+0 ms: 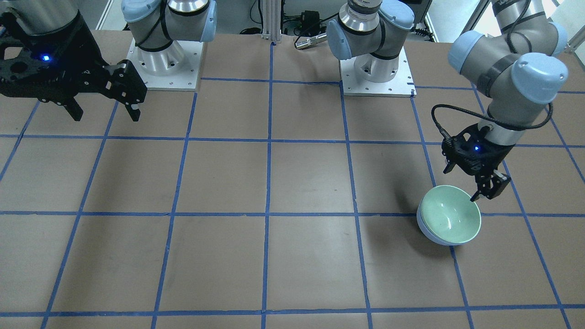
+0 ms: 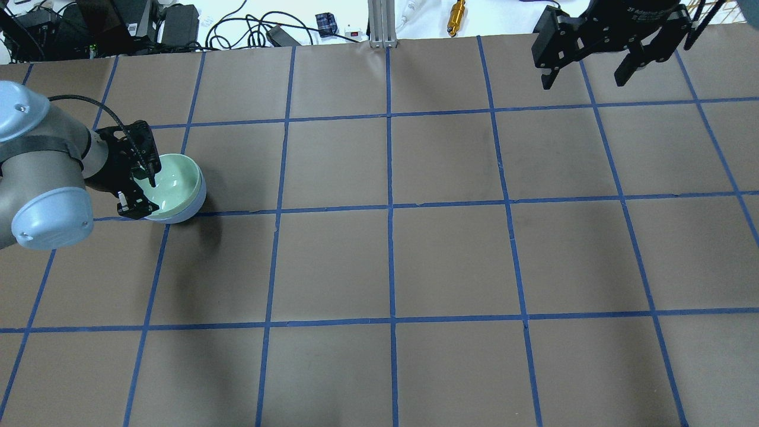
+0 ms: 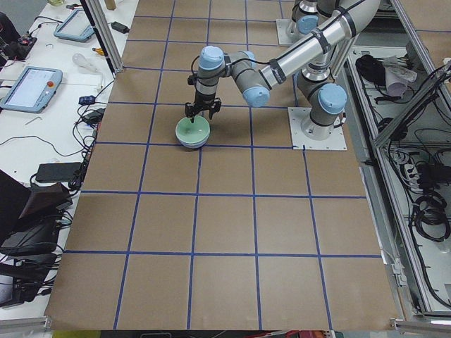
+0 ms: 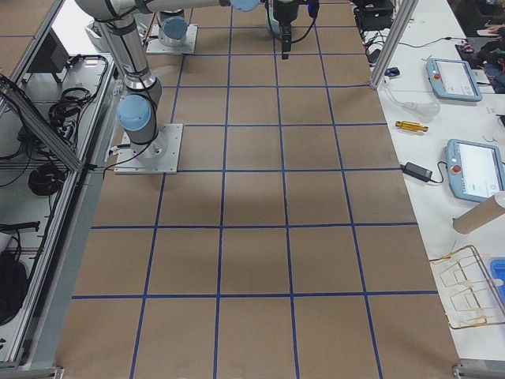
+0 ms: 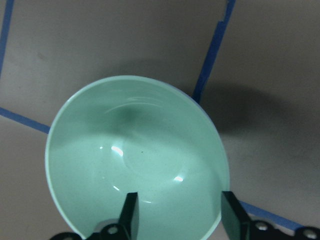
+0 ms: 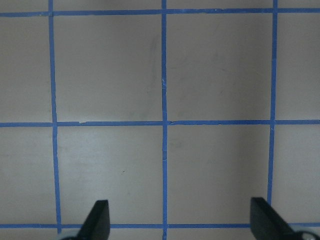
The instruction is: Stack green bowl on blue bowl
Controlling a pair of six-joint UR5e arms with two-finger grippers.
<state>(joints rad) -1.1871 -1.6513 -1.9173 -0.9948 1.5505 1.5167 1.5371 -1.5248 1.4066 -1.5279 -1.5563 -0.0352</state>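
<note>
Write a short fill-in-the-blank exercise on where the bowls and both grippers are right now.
1. The green bowl sits ____ the blue bowl.
2. The left gripper is open, with its fingers on either side of the green bowl's ____.
3. The right gripper hangs open above the table, holding ____.

Missing words: inside; rim; nothing.

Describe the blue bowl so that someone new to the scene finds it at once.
On the brown table with blue tape lines, go to the end where the left gripper hangs. Two bowls nest below it; the glossy periwinkle-blue bowl is the lower one, only a crescent showing under the round mint-green bowl.
</note>
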